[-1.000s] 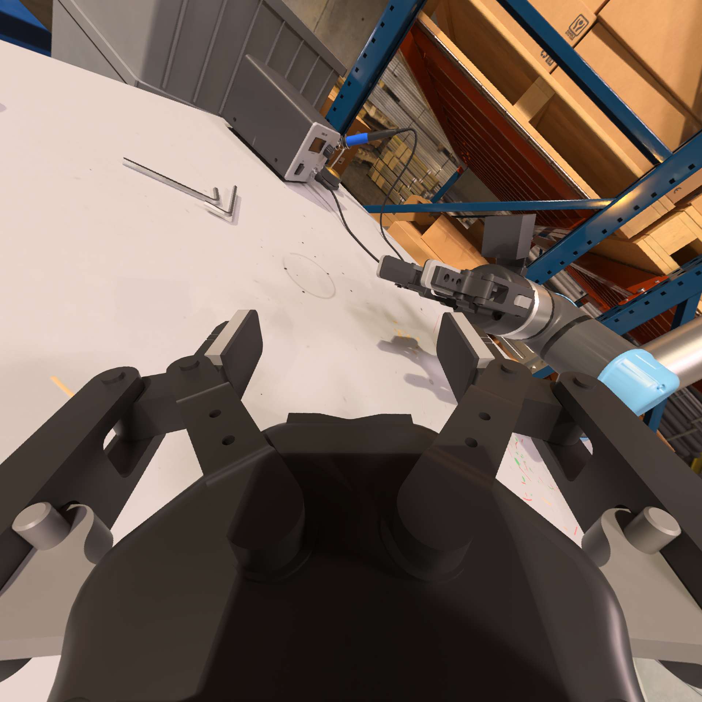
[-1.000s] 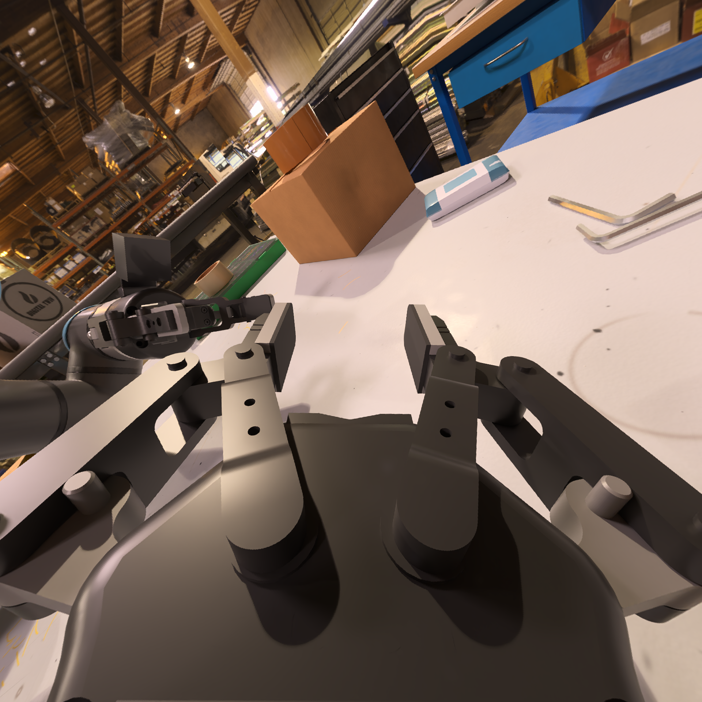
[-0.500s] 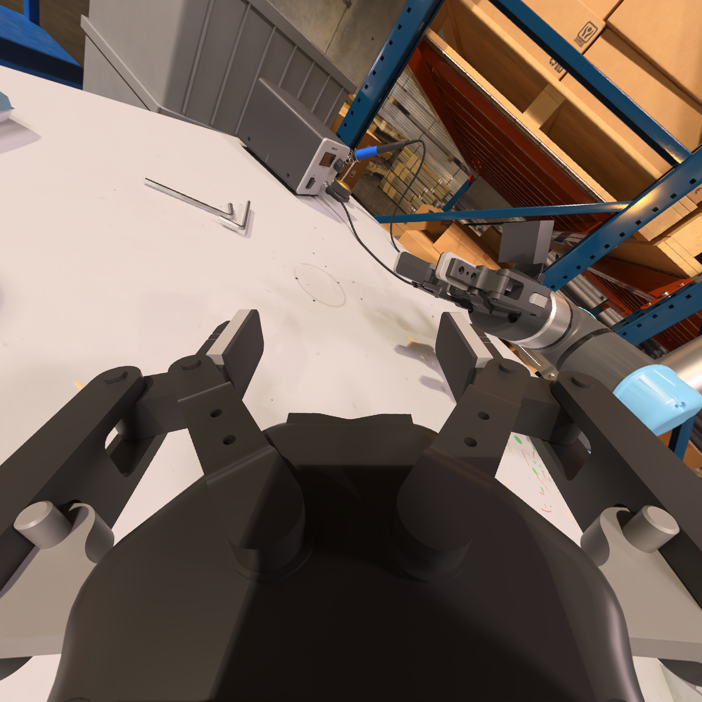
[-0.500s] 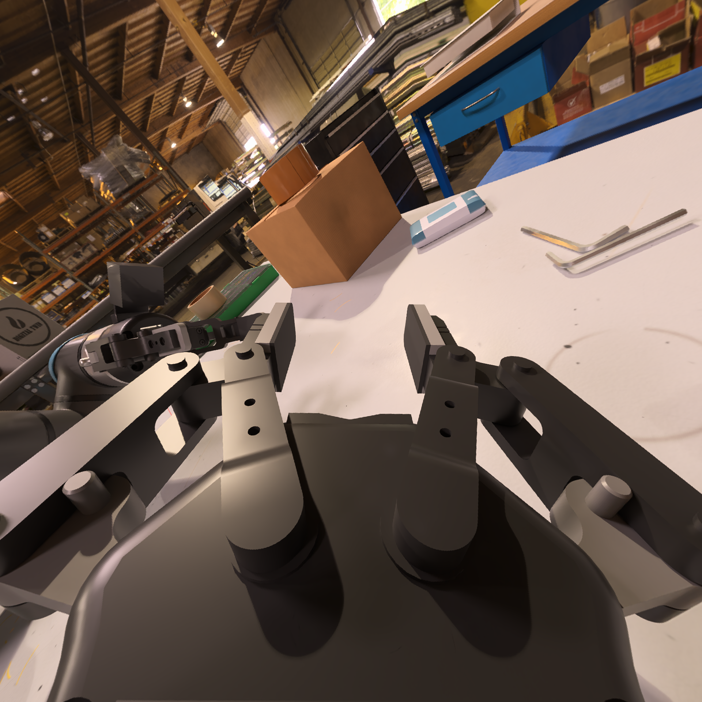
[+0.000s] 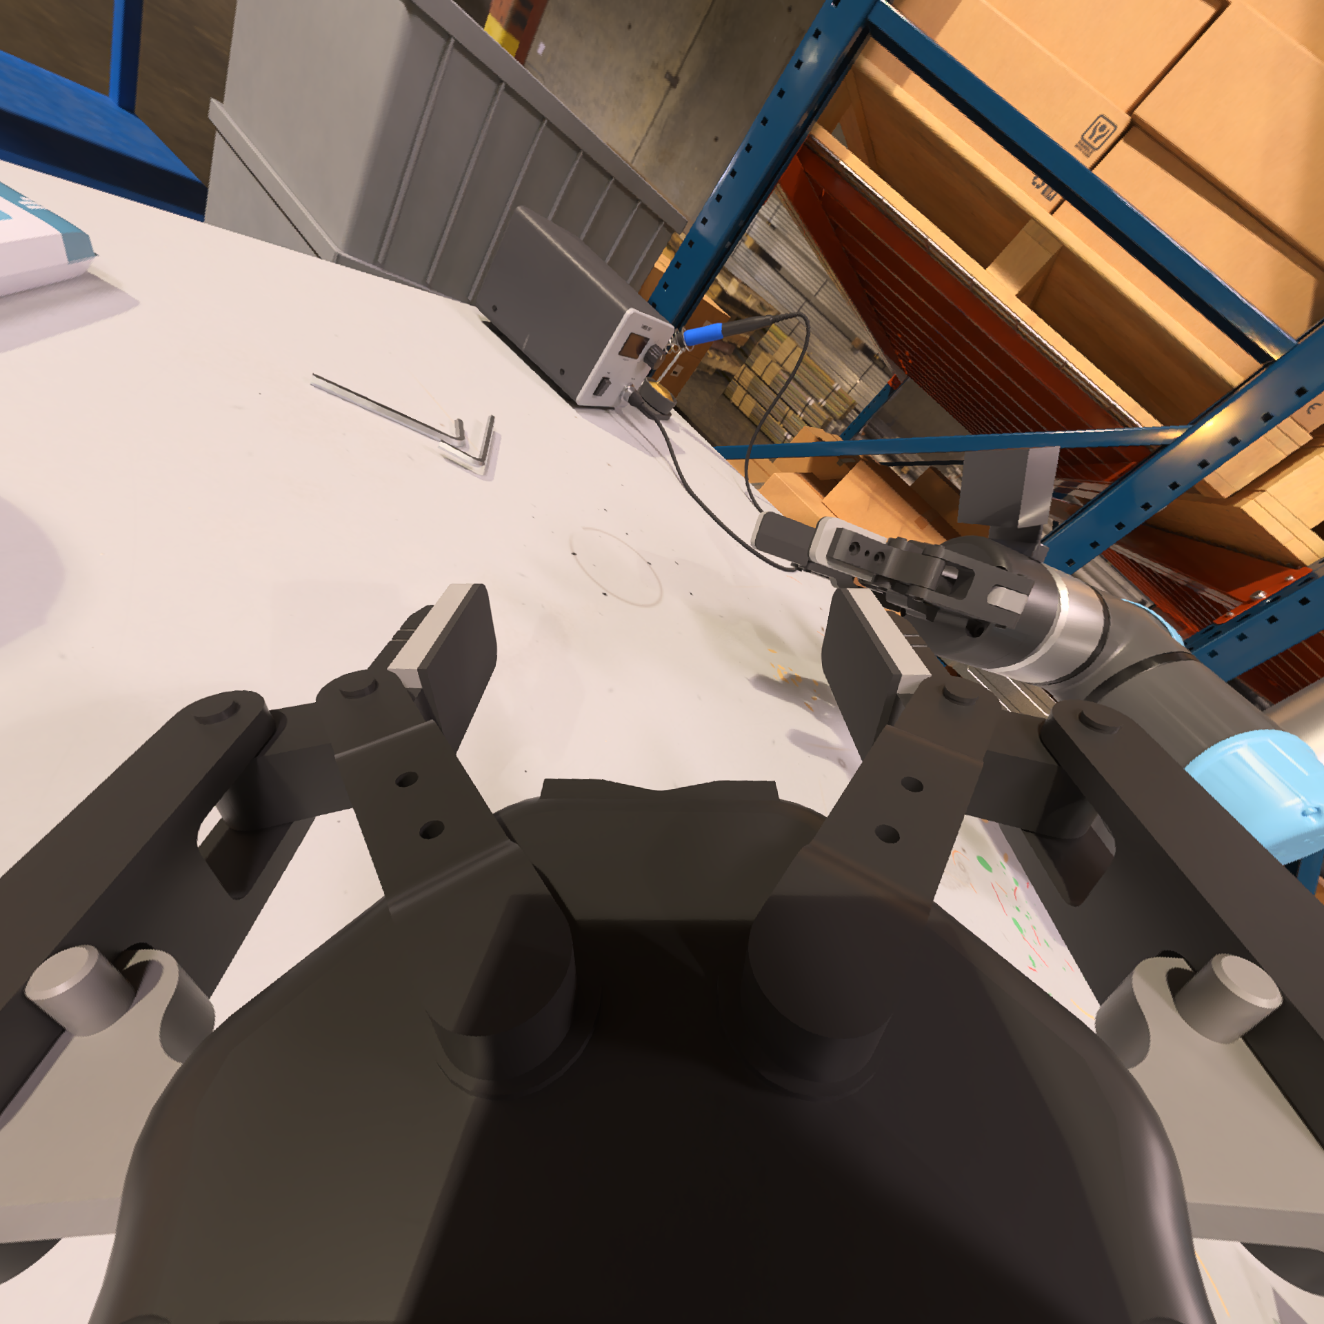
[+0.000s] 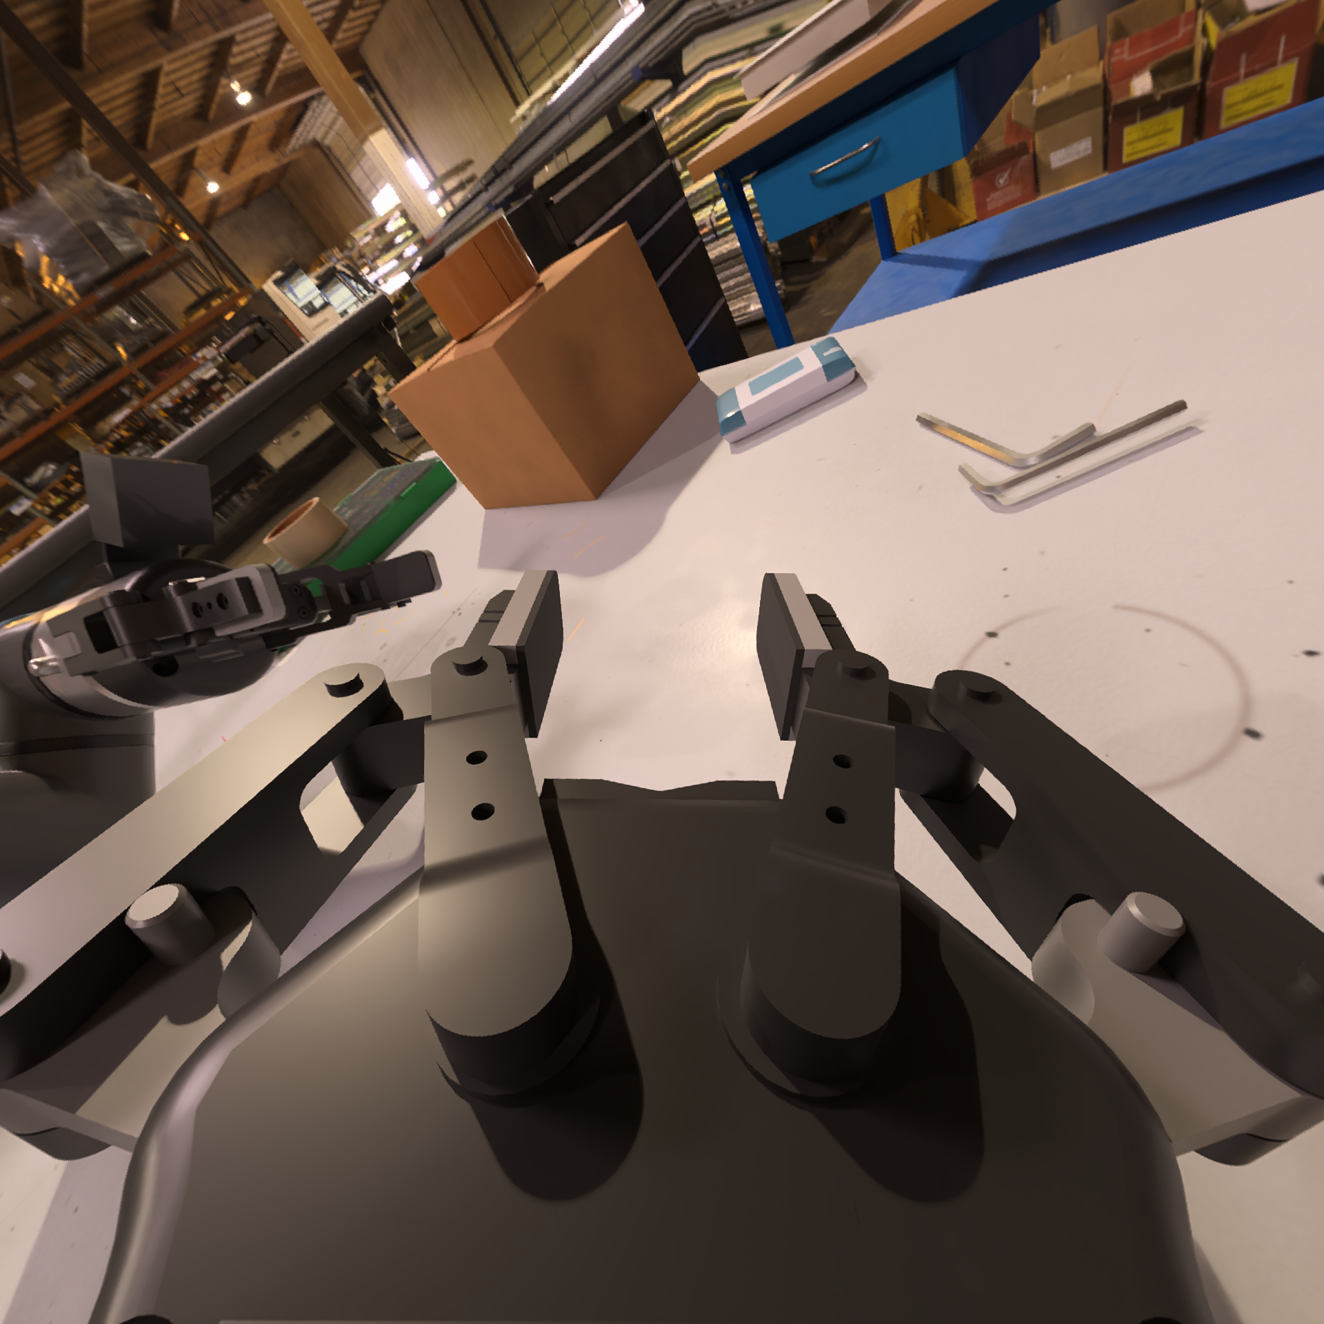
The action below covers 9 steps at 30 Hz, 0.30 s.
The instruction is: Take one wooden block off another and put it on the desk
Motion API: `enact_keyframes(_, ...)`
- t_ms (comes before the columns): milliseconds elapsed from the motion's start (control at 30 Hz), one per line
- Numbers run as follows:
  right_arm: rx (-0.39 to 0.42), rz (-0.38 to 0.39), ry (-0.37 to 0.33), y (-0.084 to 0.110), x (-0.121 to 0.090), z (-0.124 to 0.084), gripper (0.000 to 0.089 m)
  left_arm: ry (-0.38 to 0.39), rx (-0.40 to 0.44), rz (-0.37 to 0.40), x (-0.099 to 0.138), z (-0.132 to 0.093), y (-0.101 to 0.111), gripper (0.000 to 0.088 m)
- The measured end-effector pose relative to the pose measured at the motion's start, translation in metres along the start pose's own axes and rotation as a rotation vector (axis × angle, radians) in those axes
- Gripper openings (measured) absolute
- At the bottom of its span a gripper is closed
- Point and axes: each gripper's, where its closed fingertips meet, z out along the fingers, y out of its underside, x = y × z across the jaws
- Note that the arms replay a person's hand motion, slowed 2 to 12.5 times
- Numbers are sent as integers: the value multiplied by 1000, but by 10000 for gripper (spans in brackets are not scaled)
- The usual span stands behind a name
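Your left gripper (image 5: 655, 648) and right gripper (image 6: 659, 648): both spread, empty. Small block (image 6: 476, 286) atop big block (image 6: 552, 401), its far side hidden.

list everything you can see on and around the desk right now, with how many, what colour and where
large block: 1, orange-brown, far left of desk
small block: 1, orange-brown, on top of the large block
flat packet: 1, white and teal, right of the blocks
hex keys: 2, silver, side by side, far right
grey unit: 1, grey, desk edge, with blue-handled tool and black cable
grey crate: 1, behind the unit
cardboard roll: 1, tan, beyond the desk
desk: 1, white
left claw: open, empty
right claw: open, empty
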Motion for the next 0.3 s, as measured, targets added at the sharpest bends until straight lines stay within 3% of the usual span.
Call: enact_keyframes(300, -74, -22, 57, 11, 5, 2, 478, -61, -33, -10, -12, -1, 3, 824)
